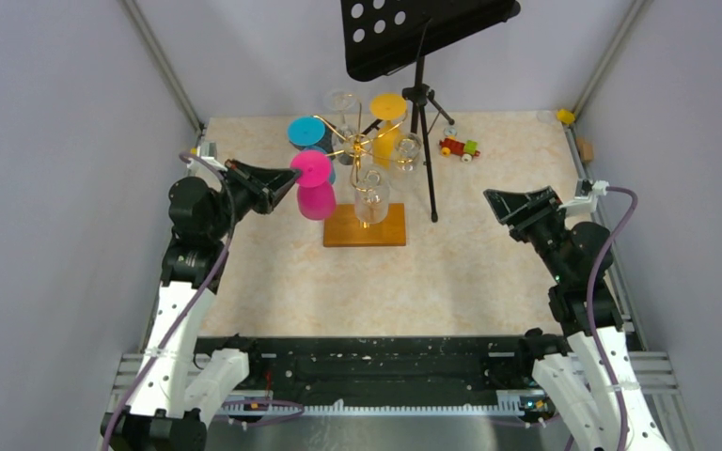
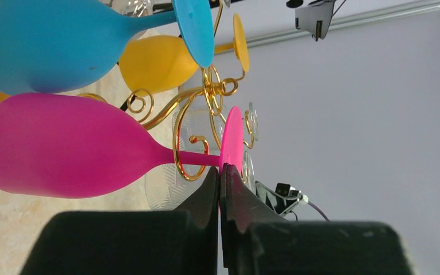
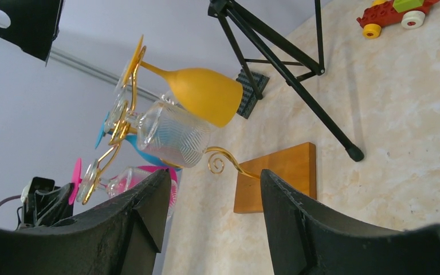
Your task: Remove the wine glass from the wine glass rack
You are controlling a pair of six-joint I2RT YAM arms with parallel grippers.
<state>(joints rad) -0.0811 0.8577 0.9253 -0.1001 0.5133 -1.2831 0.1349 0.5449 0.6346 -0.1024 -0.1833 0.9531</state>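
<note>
Grasp is the step in hand: your left gripper (image 2: 220,172) has its jaws pressed together at the lower rim of the pink wine glass's (image 2: 63,146) foot, and from the left wrist view it looks to be pinching that thin disc rather than the stem. The glass is not yet off. It hangs bowl-down on the near-left arm of the wine glass rack (image 1: 365,225), with its stem threaded through 1 gold curl and its foot resting above the wire.

Your next move, as I judge it, is to lift the foot just clear of the curl, then draw the stem out sideways through the curl's open side. I cannot tell from these views which way that gap faces, so check before you pull. A rim pinch gives little hold, so expect the bowl to swing. The blue wine glass (image 2: 46,40) hangs just beside it and the yellow wine glass (image 2: 154,63) is near, so keep the path low and slow. The rack's wooden base may also tip if the stem snags.

Your left arm reaches forward with its elbow raised. Its wrist is rolled on its side, and the fingers point across at the rack at foot height. Your right gripper (image 3: 215,175) sits well apart on the rack's right, with its jaws spread and nothing between them, aimed toward the rack beside the black music stand (image 1: 423,28).
</note>
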